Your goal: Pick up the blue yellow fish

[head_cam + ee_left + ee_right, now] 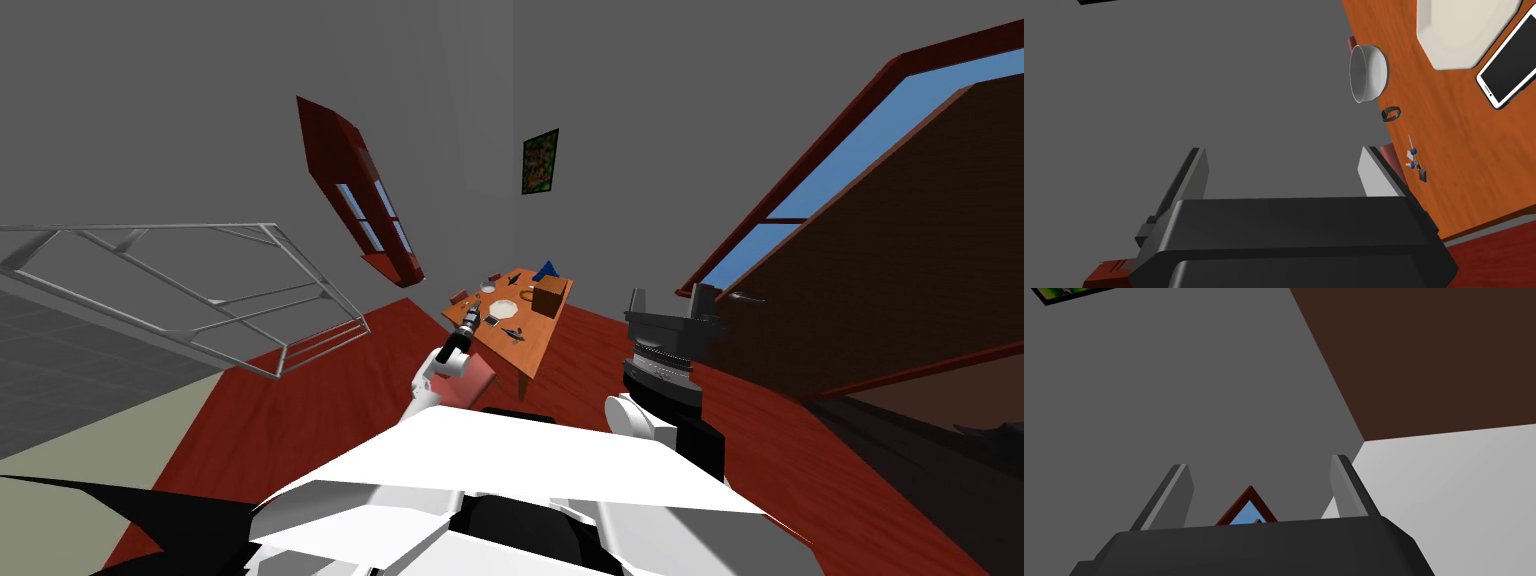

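A small orange-brown table (535,340) stands ahead of me. Near its front edge lies a small dark bluish thing (515,333), too small to make out as the fish. My left gripper (472,318) hovers over the table's left edge beside a phone (492,320); its fingers (1196,170) stand open and empty, the gripper (1284,170) facing a grey wall. Alongside it sit a white plate (1464,30), the phone (1509,70), a white bowl (1369,72), a black band (1391,114) and a tiny blue-and-white item (1415,160). My right gripper (671,298) is raised to the table's right, open (1261,480).
A brown box (548,298) and a blue pointed thing (546,270) stand on the table's far right part. A red chair (475,378) is tucked at the near left corner. A metal railing (200,290) runs at the left, a brown door (900,260) at the right.
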You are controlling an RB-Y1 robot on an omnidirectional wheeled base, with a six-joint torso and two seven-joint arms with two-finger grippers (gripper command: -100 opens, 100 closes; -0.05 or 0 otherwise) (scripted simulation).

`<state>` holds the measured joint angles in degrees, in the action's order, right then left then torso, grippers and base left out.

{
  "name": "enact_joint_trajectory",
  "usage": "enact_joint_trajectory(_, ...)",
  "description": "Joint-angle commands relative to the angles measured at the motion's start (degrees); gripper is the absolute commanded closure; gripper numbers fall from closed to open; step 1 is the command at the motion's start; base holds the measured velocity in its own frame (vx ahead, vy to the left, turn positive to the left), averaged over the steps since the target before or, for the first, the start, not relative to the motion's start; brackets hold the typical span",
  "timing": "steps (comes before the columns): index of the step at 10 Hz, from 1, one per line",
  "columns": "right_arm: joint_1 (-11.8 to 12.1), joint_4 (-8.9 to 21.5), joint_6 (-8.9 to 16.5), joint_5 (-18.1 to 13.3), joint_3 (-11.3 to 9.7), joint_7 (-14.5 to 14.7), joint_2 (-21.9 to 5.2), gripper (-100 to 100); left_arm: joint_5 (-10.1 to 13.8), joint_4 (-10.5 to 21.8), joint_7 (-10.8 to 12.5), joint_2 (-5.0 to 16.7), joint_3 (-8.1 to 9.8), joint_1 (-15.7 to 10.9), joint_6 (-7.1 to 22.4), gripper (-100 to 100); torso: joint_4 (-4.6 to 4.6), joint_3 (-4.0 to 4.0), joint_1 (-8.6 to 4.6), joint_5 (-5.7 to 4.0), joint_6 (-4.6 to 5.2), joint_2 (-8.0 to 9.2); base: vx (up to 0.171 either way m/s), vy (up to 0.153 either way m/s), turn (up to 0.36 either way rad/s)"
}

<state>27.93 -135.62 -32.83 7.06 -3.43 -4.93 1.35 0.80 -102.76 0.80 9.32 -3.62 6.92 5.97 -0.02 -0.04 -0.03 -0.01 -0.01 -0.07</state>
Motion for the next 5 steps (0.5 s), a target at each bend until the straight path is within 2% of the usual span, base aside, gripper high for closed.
enact_joint_trajectory(1, 0.0, 0.0, 0.0, 0.0, 0.0, 0.0, 0.0, 0, -0.2, 1.1, -0.1, -0.2, 0.00, -1.2, 1.7, -100, 0.00, 0.00, 0.00, 0.00, 0.00, 0.00, 0.012, -0.004, -0.027)
enact_joint_trajectory(4, 0.0, 0.0, 0.0, 0.0, 0.0, 0.0, 0.0, 0, -0.7, 7.3, -0.4, -0.7, -0.39, -5.6, 6.8, -100, 0.00, -0.01, -0.01, 0.00, 0.00, -0.02, 0.020, -0.008, -0.075)
enact_joint_trajectory(5, 0.0, 0.0, 0.0, 0.0, 0.0, 0.0, 0.0, 0, -0.7, 8.0, -0.4, -0.7, -0.39, -5.6, 7.1, -100, -0.01, -0.02, -0.03, -0.01, 0.00, -0.04, 0.017, -0.009, -0.025)
